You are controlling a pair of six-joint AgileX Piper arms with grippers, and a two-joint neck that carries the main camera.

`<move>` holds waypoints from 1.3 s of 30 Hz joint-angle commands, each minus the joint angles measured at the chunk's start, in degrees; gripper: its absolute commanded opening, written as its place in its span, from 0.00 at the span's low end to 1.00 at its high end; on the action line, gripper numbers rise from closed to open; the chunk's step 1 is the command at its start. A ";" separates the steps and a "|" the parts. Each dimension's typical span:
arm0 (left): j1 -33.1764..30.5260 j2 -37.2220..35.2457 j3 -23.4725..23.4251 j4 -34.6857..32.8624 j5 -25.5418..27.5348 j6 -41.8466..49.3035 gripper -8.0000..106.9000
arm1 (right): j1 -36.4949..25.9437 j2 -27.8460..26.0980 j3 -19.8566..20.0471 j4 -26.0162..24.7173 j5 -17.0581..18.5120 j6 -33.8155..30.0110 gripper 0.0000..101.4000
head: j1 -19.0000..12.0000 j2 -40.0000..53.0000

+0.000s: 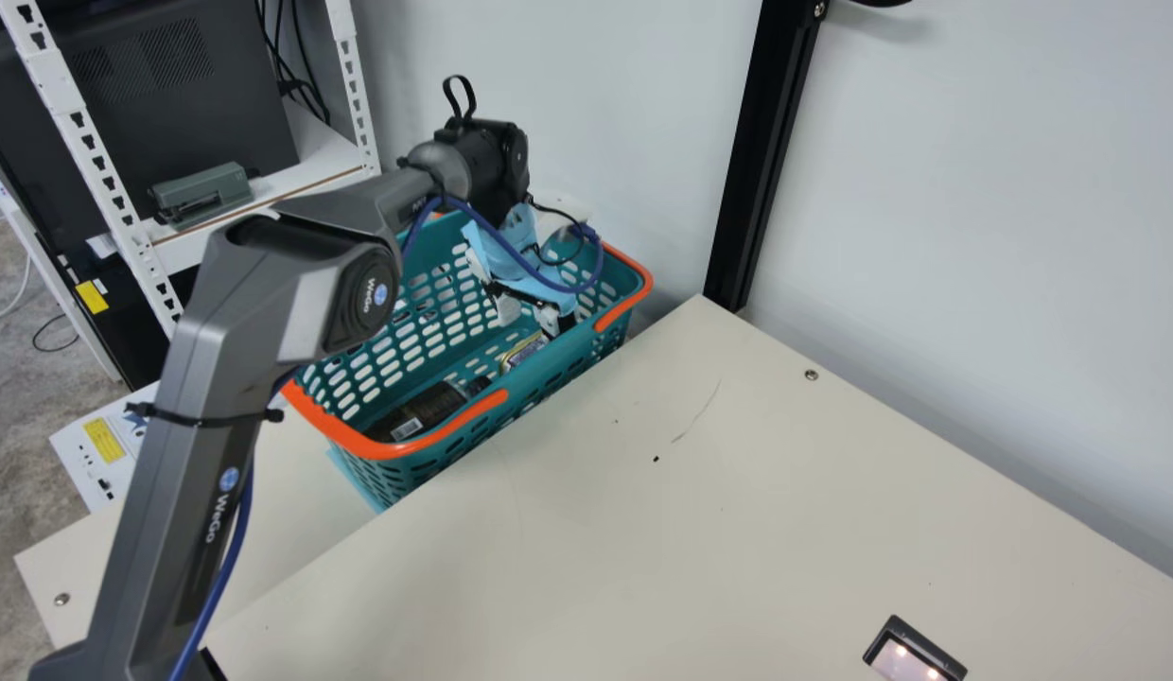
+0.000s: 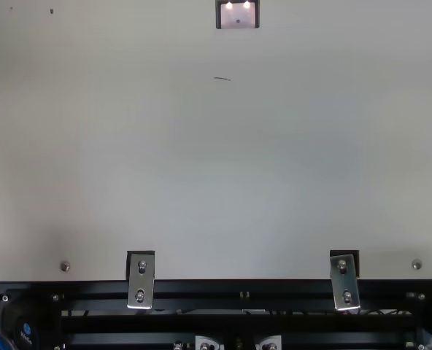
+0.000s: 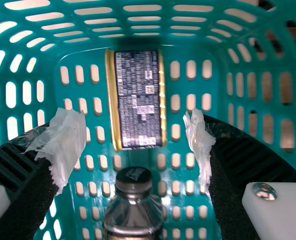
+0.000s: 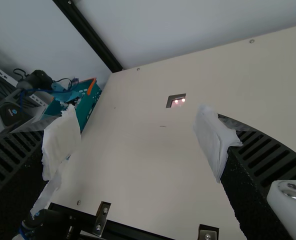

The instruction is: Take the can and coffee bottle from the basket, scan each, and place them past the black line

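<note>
Okay, left gripper (image 3: pixel 132 143) and right gripper (image 4: pixel 139 143) jaws spread; rigid, slick can (image 3: pixel 138 100) should be pinched mid-body, coffee bottle (image 3: pixel 133 215) below shoulder, fill unclear.

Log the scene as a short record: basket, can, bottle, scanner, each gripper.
Basket: teal with orange rim sections, beside the table
Can: in the basket, on its side, unheld
Bottle: in the basket, lying down, dark cap towards the can
Scanner: small lit window at the table
Left gripper: open, inside the basket
Right gripper: open, empty
</note>
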 commanded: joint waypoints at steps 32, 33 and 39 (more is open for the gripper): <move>-0.22 10.23 -8.27 -0.77 -1.36 -1.37 0.16 | 0.00 0.00 0.00 0.00 0.00 0.00 1.00 | -1.43 0.91; -0.14 9.84 -8.09 -1.03 -1.50 -1.39 0.16 | 0.00 0.00 0.00 0.00 0.00 0.00 1.00 | -1.43 0.91; 0.54 3.04 -2.79 -2.42 -5.14 -1.04 0.16 | 0.00 0.00 0.00 0.00 0.00 0.00 1.00 | -1.43 0.91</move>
